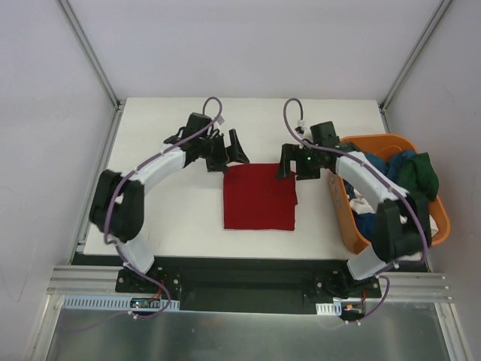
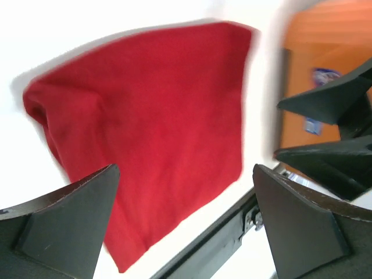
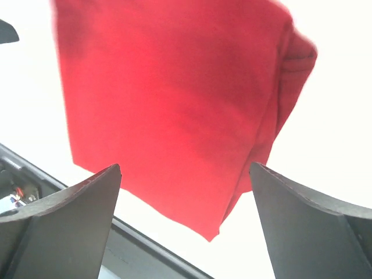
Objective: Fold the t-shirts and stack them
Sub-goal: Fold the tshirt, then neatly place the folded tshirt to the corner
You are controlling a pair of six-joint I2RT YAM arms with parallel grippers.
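A dark red t-shirt point(image 1: 259, 197) lies folded into a flat rectangle on the white table, and both wrist views show it point(image 2: 145, 128) point(image 3: 174, 99). My left gripper point(image 1: 229, 158) hovers open just behind the shirt's far left corner, with nothing between its fingers point(image 2: 186, 168). At the far right corner my right gripper point(image 1: 293, 170) stands open and empty too point(image 3: 186, 168). More t-shirts sit bunched in the basket: a blue one point(image 1: 397, 162), a dark green one point(image 1: 418, 174) and a white one point(image 1: 361, 204).
The orange plastic basket point(image 1: 441, 218) stands at the table's right edge, under the right arm, and shows in the left wrist view point(image 2: 325, 40). The black front rail point(image 1: 248, 274) runs along the near edge. Bare white table point(image 1: 173, 218) lies left of the shirt.
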